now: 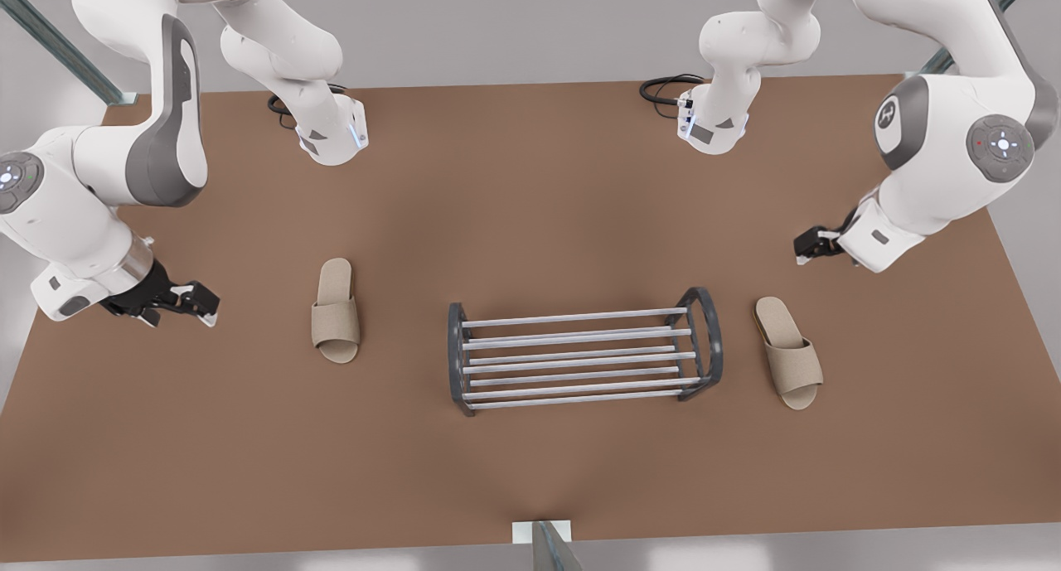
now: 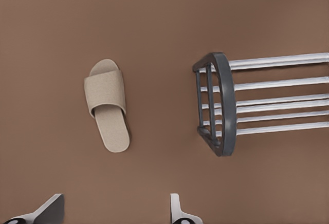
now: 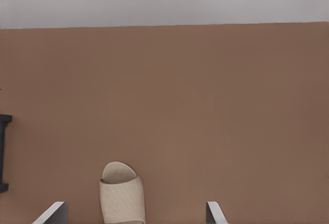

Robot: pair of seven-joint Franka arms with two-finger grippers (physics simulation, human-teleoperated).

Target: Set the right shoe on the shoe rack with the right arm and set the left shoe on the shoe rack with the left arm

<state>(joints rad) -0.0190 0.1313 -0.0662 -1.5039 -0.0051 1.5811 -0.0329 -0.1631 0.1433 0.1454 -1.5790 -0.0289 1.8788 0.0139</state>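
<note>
- A brown table [image 1: 530,181] spans the scene, with two white robot arms reaching in from its far edge.
- The shoe rack [image 1: 455,351] sits near the middle of the table, with dark grey arched ends and silver bars. Nothing lies on it.
- The right shoe [image 1: 336,312], a beige slipper, lies flat on the table on the front view's left, well apart from the rack.
- The left shoe [image 1: 788,351], its match, lies on the front view's right, near the rack's end.
- The right gripper [image 1: 195,306] hangs beside the right shoe, fingers spread and holding nothing.
- The left gripper [image 1: 808,248] hangs near the left shoe, also spread and holding nothing.
</note>
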